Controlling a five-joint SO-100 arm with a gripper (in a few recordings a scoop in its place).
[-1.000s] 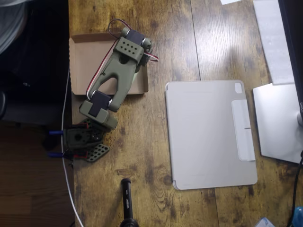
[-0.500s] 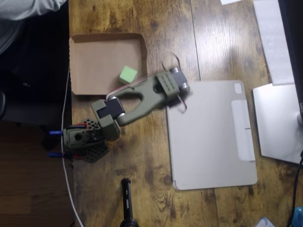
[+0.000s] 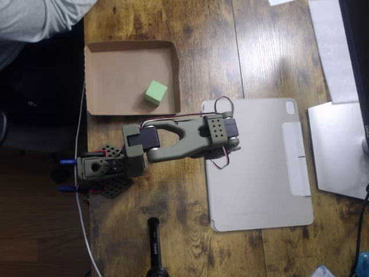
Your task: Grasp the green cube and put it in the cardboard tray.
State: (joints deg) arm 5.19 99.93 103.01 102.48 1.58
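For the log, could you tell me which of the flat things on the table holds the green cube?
The cardboard tray holds the green cube; the grey tablet case has the arm over its left edge.

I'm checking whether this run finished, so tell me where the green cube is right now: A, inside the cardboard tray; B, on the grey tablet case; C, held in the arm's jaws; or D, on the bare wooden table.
A: the green cube rests on the floor of the cardboard tray, near its lower right corner in the overhead view, apart from the arm.

Desk workspace: tablet case, monitor base
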